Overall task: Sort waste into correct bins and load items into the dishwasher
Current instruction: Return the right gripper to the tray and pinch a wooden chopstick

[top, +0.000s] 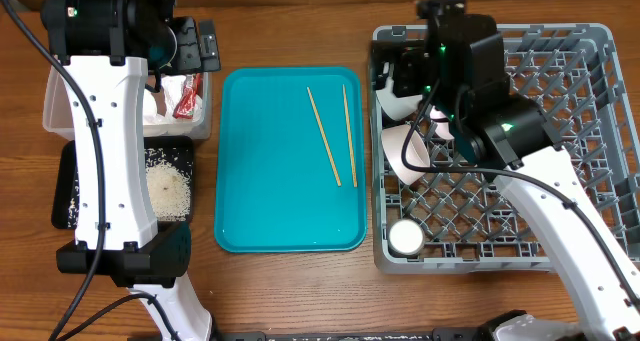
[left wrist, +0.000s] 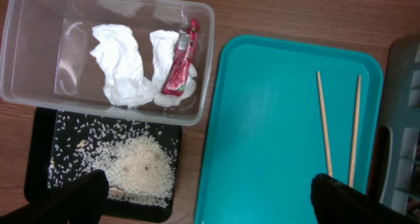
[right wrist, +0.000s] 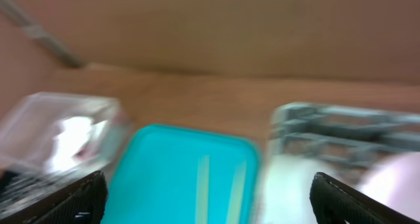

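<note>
Two wooden chopsticks [top: 323,136] [left wrist: 323,119] lie on the teal tray [top: 270,201]. The clear tub [top: 200,121] [left wrist: 26,86] holds white napkins [left wrist: 121,66] and the red wrapper [left wrist: 180,63]. Rice [top: 168,189] [left wrist: 138,171] lies in the black tray [top: 65,191]. A white bowl, a pink plate [top: 410,146] and a small cup [top: 406,238] sit in the grey dish rack [top: 600,41]. My left gripper [top: 195,46] [left wrist: 210,204] hangs open and empty above the tub. My right gripper [top: 405,76] [right wrist: 210,198] is open and empty over the rack's back-left corner; its view is blurred.
The teal tray [left wrist: 262,119] [right wrist: 164,165] lies between the bins on the left and the rack [right wrist: 341,125] on the right. Both white arms reach in from the front edge. Bare wood shows along the back and front of the table.
</note>
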Controlling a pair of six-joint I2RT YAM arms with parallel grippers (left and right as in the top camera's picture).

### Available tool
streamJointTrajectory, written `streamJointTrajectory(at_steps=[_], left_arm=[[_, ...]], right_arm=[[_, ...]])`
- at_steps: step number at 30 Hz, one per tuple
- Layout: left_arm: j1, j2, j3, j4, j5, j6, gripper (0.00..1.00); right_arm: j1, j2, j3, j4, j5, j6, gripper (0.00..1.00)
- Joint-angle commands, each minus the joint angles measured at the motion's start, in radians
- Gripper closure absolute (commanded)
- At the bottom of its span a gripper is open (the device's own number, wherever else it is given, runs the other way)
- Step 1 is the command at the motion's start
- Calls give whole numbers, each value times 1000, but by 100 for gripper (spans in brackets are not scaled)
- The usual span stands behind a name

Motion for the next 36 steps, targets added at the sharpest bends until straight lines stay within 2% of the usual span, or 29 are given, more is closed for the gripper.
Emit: streamJointTrajectory(at_steps=[1,3,6,12,15,22,33,36], left_arm=[[2,-21,21,3,-10,-10,0],[2,-21,21,3,-10,-10,0],[2,-21,20,3,-10,-10,0],[2,-21,21,3,-10,-10,0],[2,-21,21,3,-10,-10,0],[2,-21,21,3,-10,-10,0],[2,-21,21,3,-10,-10,0],[2,-21,21,3,-10,-10,0]], right_arm=[[18,80,12,16,-239,108,0],[34,124,12,24,-238,140,1],[75,206,12,37,-228,184,8],[161,365,12,35,-178,209,9],[182,417,12,35,-147,234,13],[210,502,12,-2,3,323,30],[243,577,12,-45,102,315,45],[243,576,61,-114,106,292,45]])
